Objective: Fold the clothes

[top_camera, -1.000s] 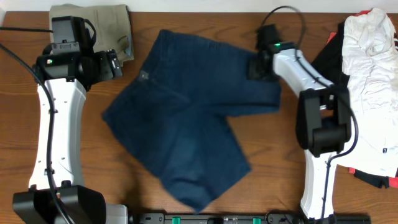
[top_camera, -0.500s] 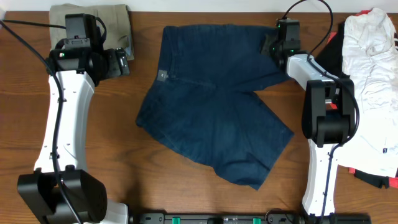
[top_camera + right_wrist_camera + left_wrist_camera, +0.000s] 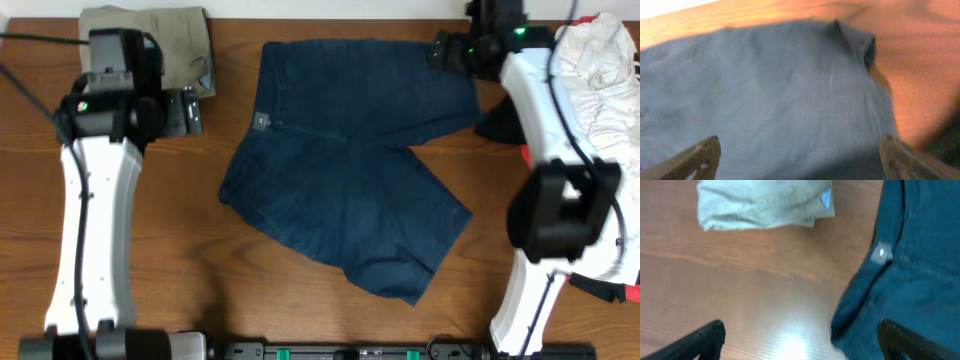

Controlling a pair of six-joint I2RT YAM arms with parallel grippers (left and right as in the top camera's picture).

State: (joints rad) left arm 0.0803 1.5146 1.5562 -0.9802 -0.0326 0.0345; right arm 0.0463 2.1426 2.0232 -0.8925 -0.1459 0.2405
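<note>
A small blue tag on the folded khaki garment (image 3: 760, 205) and a pale button or tab (image 3: 882, 253) at the shorts' edge are both too small to read. The navy shorts (image 3: 345, 170) lie spread flat mid-desk (image 3: 150, 250), with one leg reaching up-right and the other pointing down-right.

The left gripper (image 3: 800, 330) hangs over bare wood just left of the shorts' buttoned edge, its fingers wide apart and holding nothing.

The right gripper (image 3: 799, 145) is over the upper leg's far corner, near the white garment pile (image 3: 600, 70). Its fingers are spread wide and not clamped on the cloth. Whether they touch it cannot be told.
</note>
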